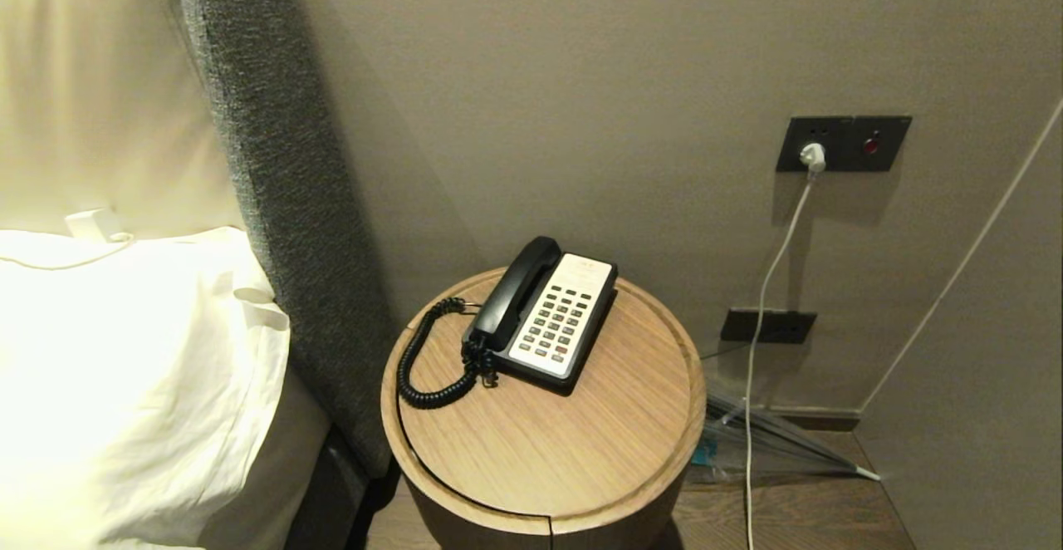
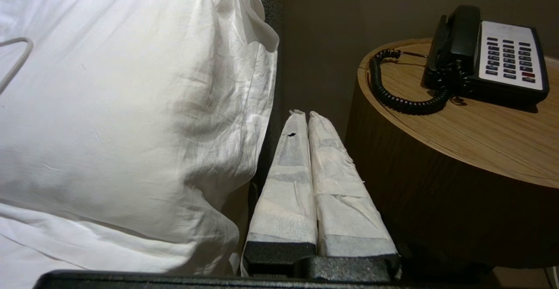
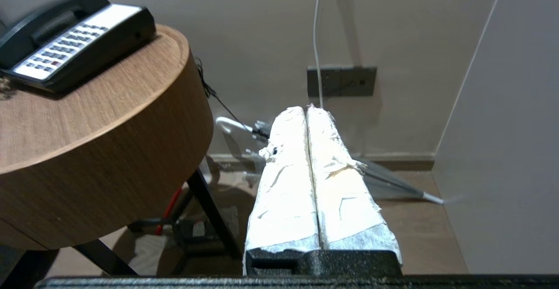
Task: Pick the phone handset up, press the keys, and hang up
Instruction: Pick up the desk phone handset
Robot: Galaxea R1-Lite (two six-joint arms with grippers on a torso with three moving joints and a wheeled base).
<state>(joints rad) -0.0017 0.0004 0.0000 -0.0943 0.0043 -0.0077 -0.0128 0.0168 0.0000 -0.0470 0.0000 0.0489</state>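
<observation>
With the round bedside table point(image 1: 581, 442) so close to the wall, and both the left gripper point(image 2: 304, 113) and right gripper point(image 3: 305, 108) pressed together low beside it, lifting the handset point(image 1: 516, 288) off its phone point(image 1: 565, 317) could drag everything by the coiled cord point(image 1: 419, 367).

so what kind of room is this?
Likely a hotel bedroom: a white pillow against a grey headboard, and a corded desk phone on a round wooden bedside table.

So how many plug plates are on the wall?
2. The upper wall plate has a white charger plugged in and sits high, right of the round table. The lower wall plate is near the floor. The table may hide others.
</observation>
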